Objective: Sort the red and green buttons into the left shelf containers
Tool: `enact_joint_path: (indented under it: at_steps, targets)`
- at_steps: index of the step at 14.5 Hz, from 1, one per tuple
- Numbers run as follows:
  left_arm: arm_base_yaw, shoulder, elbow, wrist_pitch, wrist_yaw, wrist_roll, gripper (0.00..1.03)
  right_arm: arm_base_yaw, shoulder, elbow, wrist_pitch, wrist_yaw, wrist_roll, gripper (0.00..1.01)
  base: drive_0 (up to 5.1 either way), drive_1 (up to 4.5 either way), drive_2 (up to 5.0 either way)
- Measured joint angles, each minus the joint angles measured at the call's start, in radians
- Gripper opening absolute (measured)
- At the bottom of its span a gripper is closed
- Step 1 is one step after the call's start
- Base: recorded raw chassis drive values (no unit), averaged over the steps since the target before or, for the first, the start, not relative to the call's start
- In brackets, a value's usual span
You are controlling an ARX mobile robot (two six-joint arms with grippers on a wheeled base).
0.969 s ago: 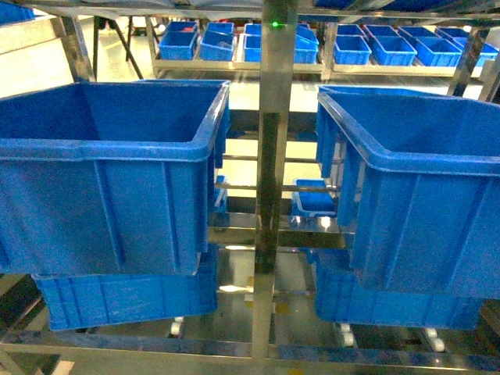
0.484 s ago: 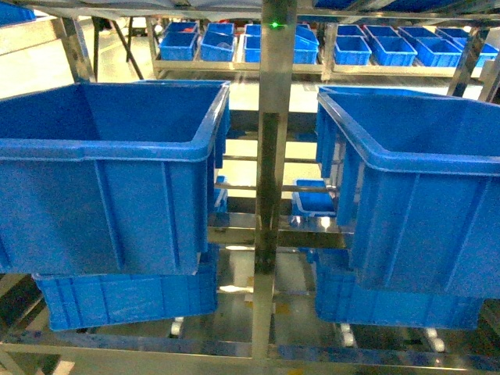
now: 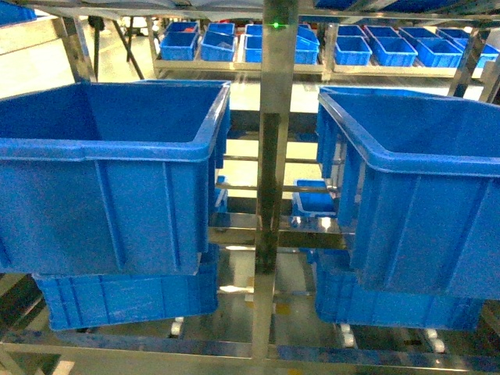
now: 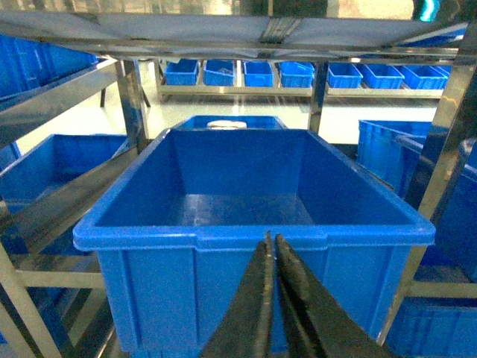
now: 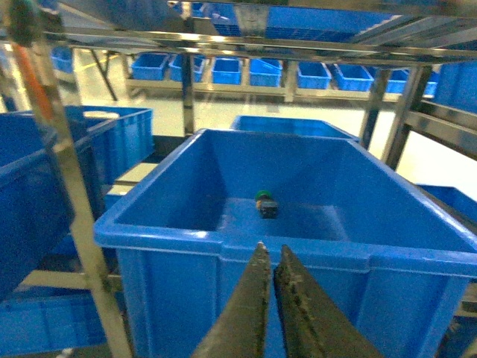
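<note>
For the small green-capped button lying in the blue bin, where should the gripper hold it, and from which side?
Probably from above, by the dark body of the green-capped button: it lies on the floor of the deep blue plastic bin, whose walls block any side approach. Its exact pose is too small to tell.

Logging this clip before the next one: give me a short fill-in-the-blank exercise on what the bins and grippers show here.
1. The large blue plastic bin before the right gripper holds one small button with a ____ cap.
2. The large blue plastic bin before the left gripper looks ____ inside.
3. Both grippers' jaws are ____.
4. The upright steel post carries a small ____ light.

Missing words: green; empty; shut; green
</note>
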Motion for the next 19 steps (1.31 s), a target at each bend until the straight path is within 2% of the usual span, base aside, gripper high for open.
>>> enact_joint_path:
  at_steps: [1,2,10,11,12,13,16,19]
  targets:
    - [-0.001,-0.024,-0.031,0.006,0.000,0.000,0.02,-0.050,-0.034,-0.029,-0.005,-0.068,-0.001,0.02,0.0,0.00,0.0]
    - [-0.001,-0.047,-0.055,0.010,0.000,0.000,0.02,-0.091,-0.063,-0.054,-0.011,-0.078,0.001,0.02,0.0,0.00,0.0]
    - [-0.002,-0.237,-0.191,-0.040,0.000,0.000,0.02,-0.087,-0.345,-0.179,-0.167,-0.088,0.002,0.02,0.0,0.00,0.0]
    - [-0.002,-0.258,-0.196,-0.050,0.000,0.000,0.02,-0.087,-0.363,-0.208,-0.137,-0.088,0.002,0.02,0.0,0.00,0.0]
    - [-0.002,-0.275,-0.203,-0.062,0.000,0.000,0.02,-0.087,-0.390,-0.208,-0.175,-0.088,0.002,0.02,0.0,0.00,0.0]
    - [-0.002,-0.386,-0.225,-0.185,0.003,0.001,0.02,-0.087,-0.432,-0.208,-0.208,-0.089,0.002,0.02,0.0,0.00,0.0]
    - [-0.002,-0.448,-0.229,-0.224,0.000,0.004,0.02,-0.087,-0.499,-0.208,-0.276,-0.089,0.002,0.02,0.0,0.00,0.0]
    - [-0.002,-0.448,-0.229,-0.208,0.000,0.004,0.02,-0.087,-0.544,-0.208,-0.328,-0.089,0.002,0.02,0.0,0.00,0.0]
